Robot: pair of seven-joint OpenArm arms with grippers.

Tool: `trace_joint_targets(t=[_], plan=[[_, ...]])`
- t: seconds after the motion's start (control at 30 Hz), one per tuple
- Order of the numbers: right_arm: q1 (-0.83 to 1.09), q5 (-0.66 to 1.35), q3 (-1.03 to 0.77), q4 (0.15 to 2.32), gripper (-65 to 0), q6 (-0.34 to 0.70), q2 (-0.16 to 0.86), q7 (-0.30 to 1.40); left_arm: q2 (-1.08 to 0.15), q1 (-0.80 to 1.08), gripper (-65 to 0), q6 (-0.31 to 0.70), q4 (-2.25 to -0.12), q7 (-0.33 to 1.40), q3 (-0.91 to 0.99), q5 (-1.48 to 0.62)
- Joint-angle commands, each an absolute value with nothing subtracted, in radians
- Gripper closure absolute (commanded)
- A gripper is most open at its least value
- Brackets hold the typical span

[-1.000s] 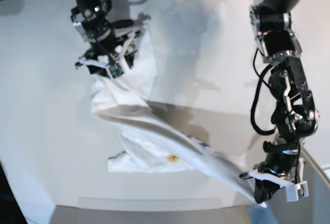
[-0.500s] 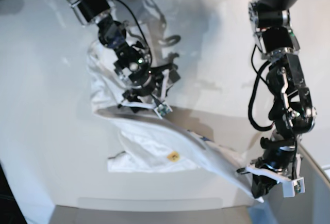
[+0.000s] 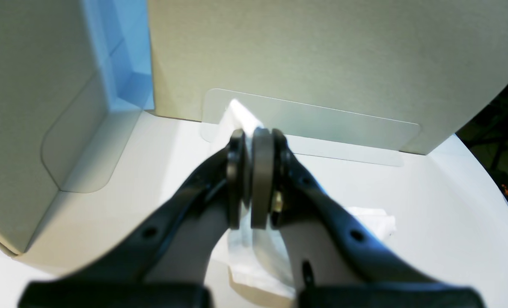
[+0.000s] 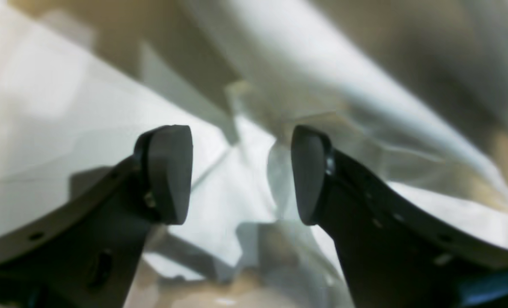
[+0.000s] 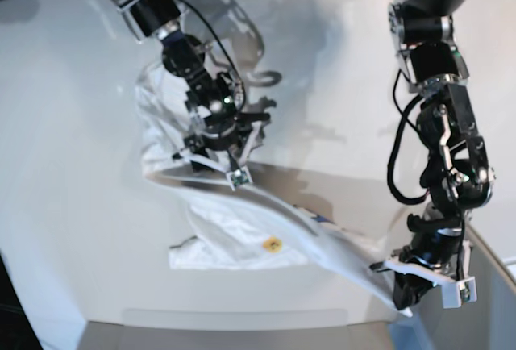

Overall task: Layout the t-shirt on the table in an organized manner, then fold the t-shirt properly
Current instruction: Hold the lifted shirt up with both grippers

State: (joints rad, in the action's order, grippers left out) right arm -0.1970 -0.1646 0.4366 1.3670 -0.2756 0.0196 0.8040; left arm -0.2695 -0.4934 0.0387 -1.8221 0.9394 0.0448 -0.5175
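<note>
The left tool (image 5: 405, 295) sits at the near edge of the surface (image 5: 72, 140), its jaws pinched tight on a corner of the t-shirt (image 5: 242, 221), which shows as white cloth between the pads (image 3: 260, 171). From there the shirt runs as a taut ridge across the surface to the right tool (image 5: 216, 156), whose jaws stand wide apart just above the cloth, gripping nothing. The shirt is white, crumpled and partly bunched, with a small yellow-orange label (image 5: 272, 244) and a sliver of blue print showing.
</note>
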Motion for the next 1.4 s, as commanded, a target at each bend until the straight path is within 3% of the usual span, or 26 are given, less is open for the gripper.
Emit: trace_joint_targets(t=[0.0, 0.4, 0.47, 0.7, 0.83, 1.1, 1.37], plan=[[-0.22, -0.174, 0.435, 1.374, -36.1, -0.282, 0.016, 0.792, -0.278, -0.524, -3.1, 0.041, -1.839, 0.908, 0.05, -0.519], [-0.286, -0.171, 0.435, 1.293, -35.1, -0.283, 0.027, 0.791, -0.278, -0.503, -3.1, 0.041, -1.842, 0.908, 0.047, -0.522], [-0.288, -0.173, 0.435, 1.293, -30.8, -0.283, 0.027, 0.791, -0.278, -0.501, -3.1, 0.041, -1.842, 0.908, 0.05, -0.522], [-0.286, -0.174, 0.435, 1.294, -5.9, -0.286, 0.027, 0.791, -0.278, -0.49, -3.1, 0.041, -1.842, 0.908, 0.051, -0.522], [-0.286, -0.174, 0.435, 1.3, 0.0, -0.286, 0.025, 0.791, -0.278, -0.49, -3.1, 0.041, -1.842, 0.908, 0.047, -0.521], [-0.251, -0.174, 0.438, 1.388, -1.6, -0.286, 0.024, 0.792, -0.278, -0.49, -3.1, 0.041, -1.839, 0.908, 0.045, -0.519], [-0.259, -0.174, 0.435, 1.386, -21.6, -0.282, 0.024, 0.792, -0.278, -0.489, -3.1, 0.042, -1.839, 0.908, 0.045, -0.521]])
